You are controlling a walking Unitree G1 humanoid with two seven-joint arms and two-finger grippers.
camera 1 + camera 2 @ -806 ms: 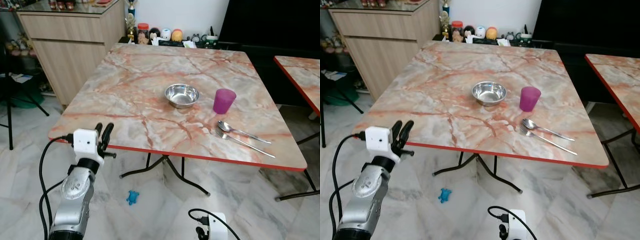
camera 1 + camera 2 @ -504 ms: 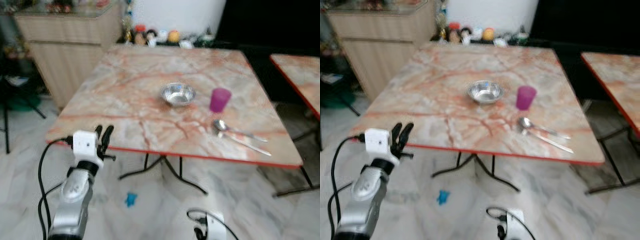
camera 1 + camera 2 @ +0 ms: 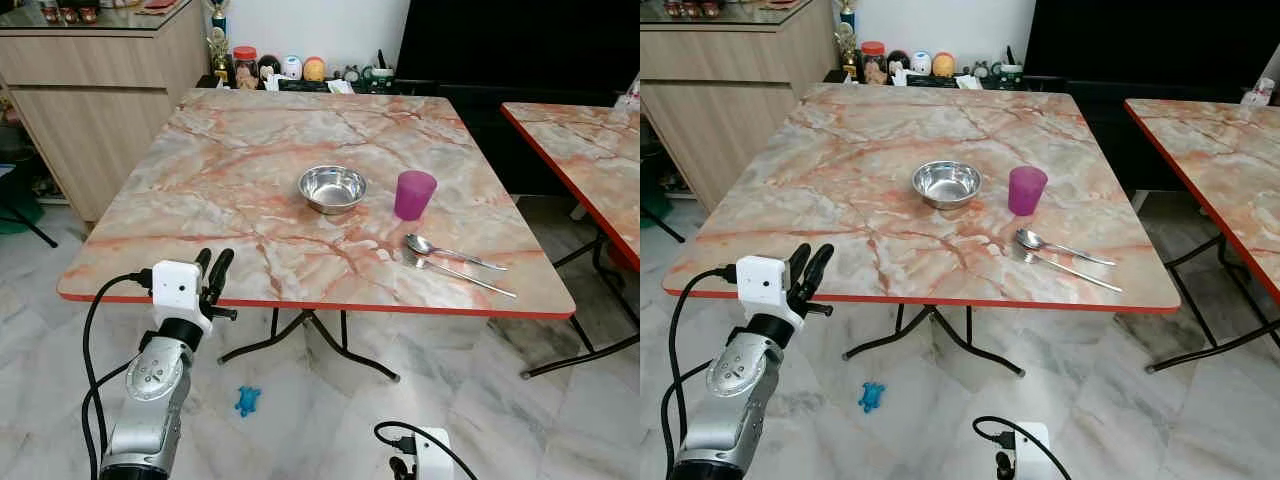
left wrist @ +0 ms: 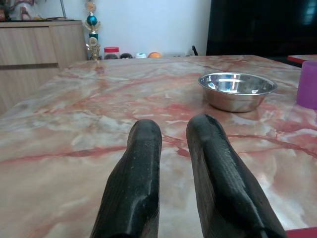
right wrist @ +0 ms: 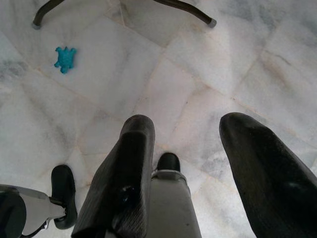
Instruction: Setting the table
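Pale marble-tiled floor (image 3: 480,400) underfoot, with a wooden cabinet (image 3: 90,100) at the far left and a dark screen behind. Square table (image 3: 230,180) in pink-veined marble pattern with a red edge at the centre; a second table (image 3: 580,150) of the same kind to the right, well apart. Row of small figurines and jars (image 3: 285,70) along a low shelf past the far edge.

On the main table, a steel bowl (image 3: 332,188) near the middle, empty. Just beside it on the right, an upright purple cup (image 3: 414,194), not touching. Nearer the front right corner, a spoon (image 3: 450,251) and a fork (image 3: 462,275) lying side by side, close together, handles pointing toward the right edge.

Left gripper (image 3: 212,274) raised at the table's near left edge, fingers (image 4: 143,183) a narrow gap apart and holding nothing. Right gripper (image 5: 198,168) hanging low over the floor, fingers spread wide, nothing between them.

Small blue toy (image 3: 247,401) on the floor beneath the table.
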